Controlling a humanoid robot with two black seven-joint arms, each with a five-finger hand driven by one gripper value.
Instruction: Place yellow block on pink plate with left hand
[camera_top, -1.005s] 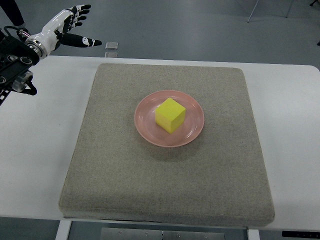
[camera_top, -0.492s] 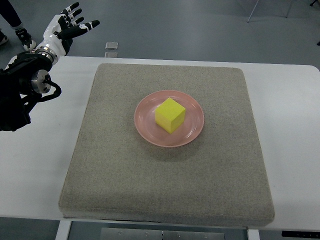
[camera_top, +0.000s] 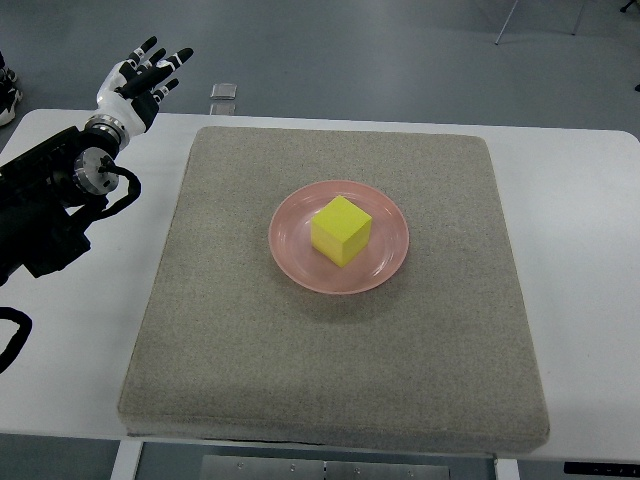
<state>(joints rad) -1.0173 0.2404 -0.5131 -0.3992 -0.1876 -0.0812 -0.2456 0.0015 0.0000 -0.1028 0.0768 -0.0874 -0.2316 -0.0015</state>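
1. Robot's left hand (camera_top: 143, 77) is up at the far left corner of the scene, beyond the mat's far left corner, with its white and black fingers (camera_top: 166, 68) spread apart and nothing in them.
2. Its dark forearm (camera_top: 50, 195) comes in from the left edge and lies over the white table (camera_top: 70, 340), with a black cable looping beside the wrist.
3. Nearest to me, the front edge of the table shows a grey metal frame (camera_top: 310, 467) beneath it.
4. On the table lies a big square grey mat (camera_top: 250, 360), thick and felt-like, covering most of the top.
5. Around the middle of the mat sits the pink plate (camera_top: 290, 255), round and shallow, flat on the fabric.
6. The yellow block (camera_top: 340, 230) rests on the plate, roughly in its centre, standing on one face and turned so that a corner edge faces the near side.
7. The block and the hand are well apart; nothing touches the block but the plate.
8. Bare white table runs along the right side of the mat, and no right arm shows there.
9. Beyond the table's far edge, on the grey floor (camera_top: 380, 50), a small square silvery thing (camera_top: 224, 91) lies just past the mat's far left corner, near the hand's fingertips in the view.
10. At the far right top corner, thin metal legs (camera_top: 508, 20) of some furniture stand on the floor.
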